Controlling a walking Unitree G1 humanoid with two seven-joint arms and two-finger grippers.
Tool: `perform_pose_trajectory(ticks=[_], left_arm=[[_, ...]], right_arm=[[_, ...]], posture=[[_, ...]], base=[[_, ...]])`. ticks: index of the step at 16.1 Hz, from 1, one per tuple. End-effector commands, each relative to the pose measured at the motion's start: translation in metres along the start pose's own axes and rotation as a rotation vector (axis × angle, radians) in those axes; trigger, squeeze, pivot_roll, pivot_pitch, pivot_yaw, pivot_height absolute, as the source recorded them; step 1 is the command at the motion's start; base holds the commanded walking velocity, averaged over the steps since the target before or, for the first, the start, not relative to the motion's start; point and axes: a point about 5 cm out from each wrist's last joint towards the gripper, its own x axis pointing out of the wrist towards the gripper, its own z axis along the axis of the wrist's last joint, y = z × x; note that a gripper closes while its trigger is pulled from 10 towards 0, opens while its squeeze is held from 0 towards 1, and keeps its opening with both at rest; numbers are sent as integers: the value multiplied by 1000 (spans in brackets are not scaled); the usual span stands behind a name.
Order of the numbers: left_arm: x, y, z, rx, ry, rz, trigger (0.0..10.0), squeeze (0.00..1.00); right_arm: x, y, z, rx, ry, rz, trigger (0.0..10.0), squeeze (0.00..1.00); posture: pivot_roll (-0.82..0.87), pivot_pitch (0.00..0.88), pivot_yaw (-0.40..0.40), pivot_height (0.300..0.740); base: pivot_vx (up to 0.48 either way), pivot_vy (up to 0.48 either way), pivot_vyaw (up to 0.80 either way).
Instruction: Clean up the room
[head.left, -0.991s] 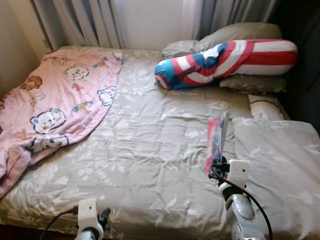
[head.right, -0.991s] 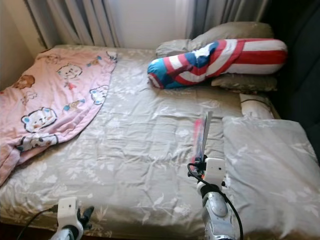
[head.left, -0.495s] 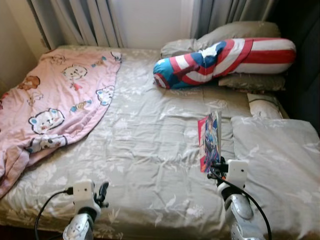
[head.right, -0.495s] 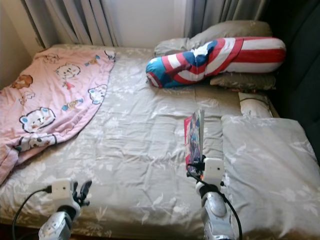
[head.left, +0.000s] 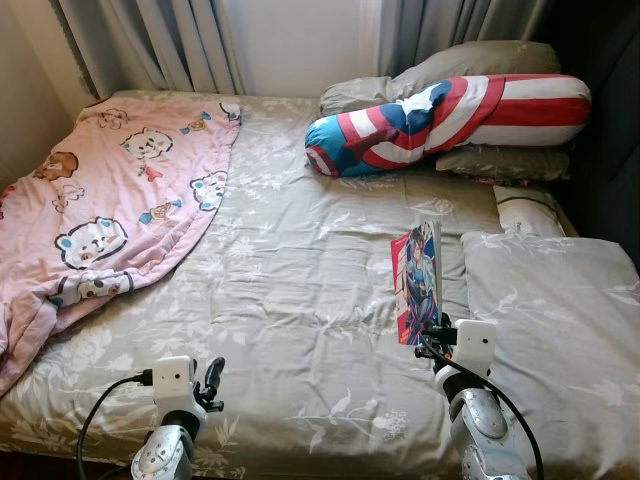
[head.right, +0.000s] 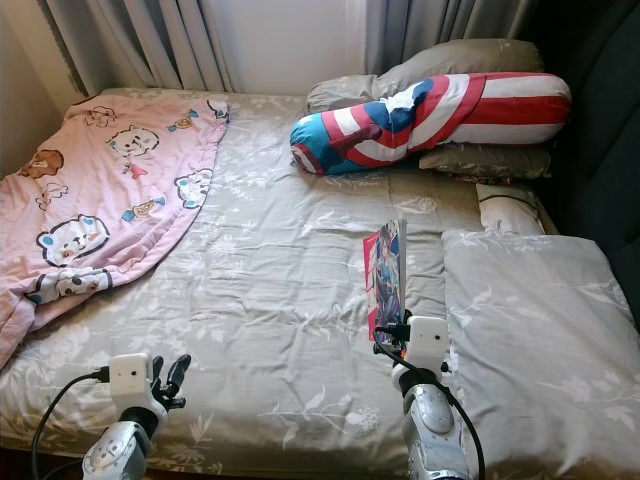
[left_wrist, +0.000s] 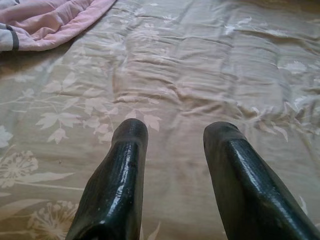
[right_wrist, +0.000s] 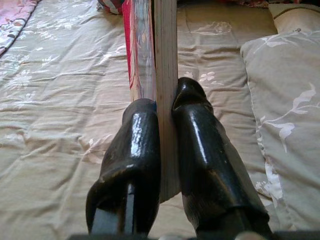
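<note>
- Right gripper (right_wrist: 165, 107) — fingers clamped on a thin book (head.left: 418, 283), held upright above the bed (head.left: 300, 300), beside a grey pillow (head.left: 560, 320).
- Left gripper (left_wrist: 172, 135) — fingers apart, empty, low over the bed's near edge.

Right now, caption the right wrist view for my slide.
Right gripper clamps a thin book upright above the grey bedspread.

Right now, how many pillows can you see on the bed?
4: two grey ones at the headboard, behind and under the striped bolster, a small white one below them, a large grey one nearest. More may be hidden.
</note>
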Motion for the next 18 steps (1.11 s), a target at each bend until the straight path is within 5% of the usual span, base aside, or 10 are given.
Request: perform_pose_trajectory(ticks=[1, 7, 18], left_arm=[[-3, 2, -4, 0, 18, 2, 10000, 0], [-3, 4, -3, 0, 19, 5, 10000, 0], [2, 2, 24, 0, -116, -14, 10000, 0]], right_arm=[[1, -2, 6, 3, -34, -5, 10000, 0], [2, 1, 7, 4, -36, 1, 10000, 0], [0, -1, 5, 11, -33, 1, 10000, 0]], posture=[[32, 113, -14, 740], [34, 114, -16, 740], [37, 120, -17, 740]], base=[[285, 0, 0], [305, 0, 0], [0, 0, 0]])
